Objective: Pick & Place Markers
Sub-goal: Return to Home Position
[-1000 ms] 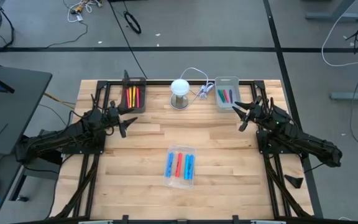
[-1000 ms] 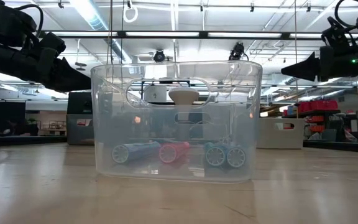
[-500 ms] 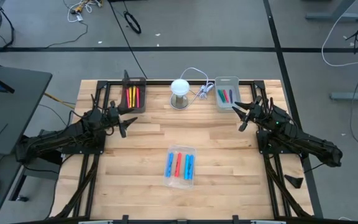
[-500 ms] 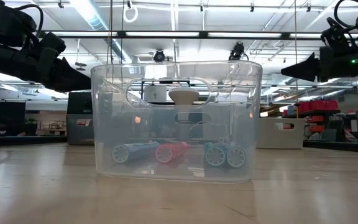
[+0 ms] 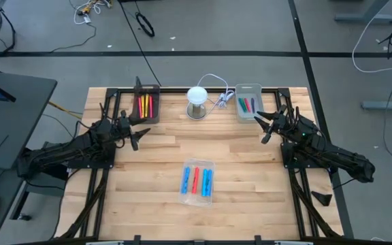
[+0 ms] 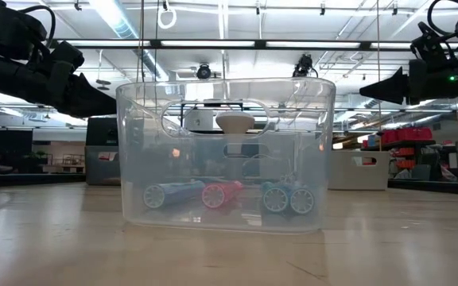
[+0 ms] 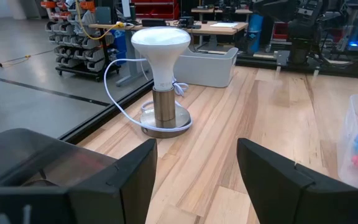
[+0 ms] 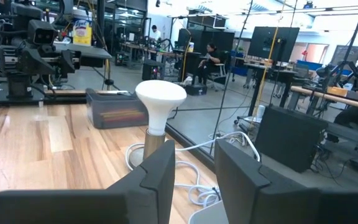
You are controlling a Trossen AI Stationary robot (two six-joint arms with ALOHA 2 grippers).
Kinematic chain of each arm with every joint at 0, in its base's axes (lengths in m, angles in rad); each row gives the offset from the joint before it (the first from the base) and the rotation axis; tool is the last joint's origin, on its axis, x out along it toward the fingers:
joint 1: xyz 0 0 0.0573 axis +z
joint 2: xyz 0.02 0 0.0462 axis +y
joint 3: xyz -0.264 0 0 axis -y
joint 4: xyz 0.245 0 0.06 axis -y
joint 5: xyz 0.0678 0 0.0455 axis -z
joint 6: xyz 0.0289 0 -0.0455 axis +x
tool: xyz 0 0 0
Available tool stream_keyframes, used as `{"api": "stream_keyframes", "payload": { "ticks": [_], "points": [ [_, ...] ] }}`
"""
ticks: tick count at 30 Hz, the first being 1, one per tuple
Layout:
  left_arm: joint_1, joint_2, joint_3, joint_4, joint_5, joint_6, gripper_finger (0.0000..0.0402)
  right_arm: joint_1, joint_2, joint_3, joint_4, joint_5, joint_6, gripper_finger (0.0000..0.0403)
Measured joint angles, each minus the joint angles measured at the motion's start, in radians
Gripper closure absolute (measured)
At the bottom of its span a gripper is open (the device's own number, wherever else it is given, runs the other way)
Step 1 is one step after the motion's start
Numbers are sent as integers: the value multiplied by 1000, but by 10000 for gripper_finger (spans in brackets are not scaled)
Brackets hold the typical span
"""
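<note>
Four markers, blue (image 5: 186,179), red (image 5: 196,180), blue and blue (image 5: 207,181), lie side by side on the floor of a clear tray (image 5: 197,198) at the table's middle, near side. Red and yellow markers (image 5: 145,105) lie in a black tray (image 5: 156,103) at the far left. Green and red markers (image 5: 246,105) lie in a grey tray (image 5: 249,87) at the far right. My left gripper (image 5: 137,136) hovers open near the black tray, its fingers (image 7: 135,171) empty. My right gripper (image 5: 267,126) hovers open beside the grey tray, with nothing between its fingers (image 8: 160,168).
A white-bulbed lamp (image 5: 197,101) on a round metal base stands at the far middle, its white cord (image 5: 216,99) trailing toward the grey tray. Black frame rails (image 5: 107,109) run along the table's left and right sides. Bare wood lies between the arms and the clear tray.
</note>
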Motion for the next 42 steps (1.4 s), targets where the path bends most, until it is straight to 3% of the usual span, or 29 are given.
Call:
{"api": "stream_keyframes", "payload": {
  "ticks": [10,18,42],
  "points": [
    [-6,-10,0,-1,0,0,172,0,0,0,0,0,0,289],
    [-7,-207,0,-1,0,0,172,0,0,0,0,0,0,289],
    [-7,-196,7,41,0,0,172,0,0,0,-1,0,0,289]
  ]
}}
